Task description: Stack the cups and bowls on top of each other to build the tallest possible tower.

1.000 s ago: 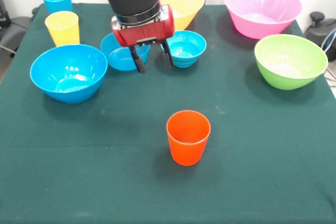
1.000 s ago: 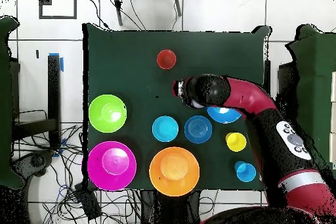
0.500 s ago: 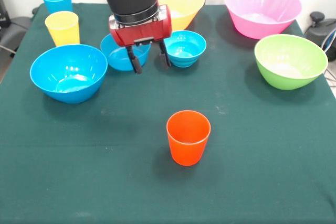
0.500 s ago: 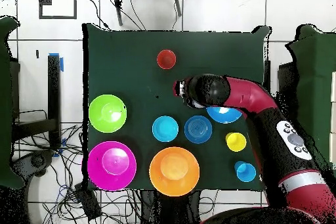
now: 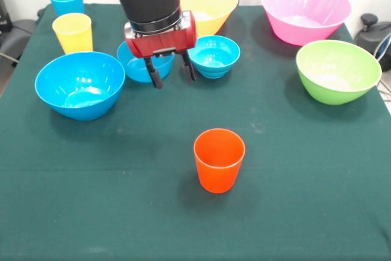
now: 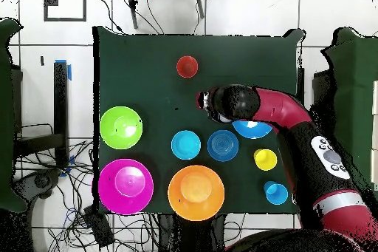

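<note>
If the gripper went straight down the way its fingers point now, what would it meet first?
Probably bare green tablecloth. The open gripper hangs in front of the two small blue plastic bowls, to the right of the medium blue bowl. Depth is unclear, so a bowl rim is possible.

front view: lone cup nearest; bowls in arc behind; two cups far left corner.

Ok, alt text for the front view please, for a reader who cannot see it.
A red and black robot arm holds its open, empty claw above a green table, in front of two small blue bowls. An orange-red cup stands alone nearer the camera; nothing is stacked yet.
</note>
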Controlling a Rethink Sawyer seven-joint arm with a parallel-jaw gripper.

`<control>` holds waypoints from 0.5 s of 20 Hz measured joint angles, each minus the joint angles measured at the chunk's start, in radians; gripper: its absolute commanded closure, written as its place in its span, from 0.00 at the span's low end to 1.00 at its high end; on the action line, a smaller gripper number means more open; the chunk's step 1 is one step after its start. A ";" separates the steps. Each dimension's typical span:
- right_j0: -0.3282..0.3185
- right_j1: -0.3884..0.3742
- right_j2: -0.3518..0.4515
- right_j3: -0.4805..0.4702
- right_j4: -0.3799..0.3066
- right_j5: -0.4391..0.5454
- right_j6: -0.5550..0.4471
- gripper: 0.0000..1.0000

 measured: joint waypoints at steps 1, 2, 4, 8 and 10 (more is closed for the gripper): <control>-0.002 0.004 0.000 -0.003 0.000 0.000 0.000 0.00; -0.003 0.007 0.000 -0.007 0.000 0.000 0.000 0.00; -0.009 0.016 0.000 -0.015 0.000 0.000 0.000 0.00; -0.020 0.026 0.000 -0.022 0.000 0.000 0.000 0.00; -0.027 0.037 0.000 -0.024 0.000 0.000 0.000 0.00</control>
